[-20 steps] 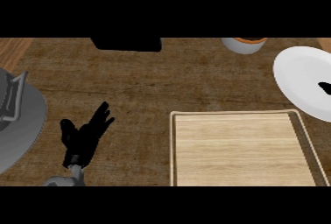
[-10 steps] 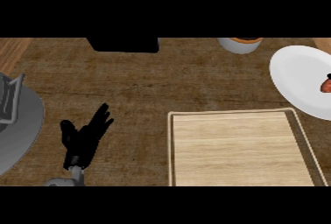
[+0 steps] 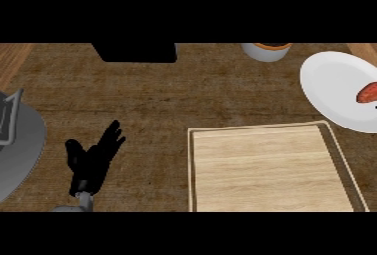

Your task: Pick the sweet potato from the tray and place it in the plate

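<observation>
The reddish sweet potato (image 3: 367,92) lies on the white plate (image 3: 335,89) at the right edge of the head view, partly cut off by the frame. A sliver of black shows just below it at the edge; what it is cannot be made out. The wooden tray (image 3: 269,169) sits at the lower right with nothing on it. My left hand (image 3: 90,164) rests open at the lower left, fingers pointing up, well away from the tray. My right hand does not show.
A grey rounded object (image 3: 18,144) with a metal piece sits at the left edge. A black box (image 3: 136,52) stands at the back centre, and a white cup with an orange rim (image 3: 267,51) at the back right.
The view has shifted so plate and tray sit further left. More of the sweet potato shows on the plate. The dark shape seen on the plate a second ago is now only a sliver at the edge. My left hand has not moved.
</observation>
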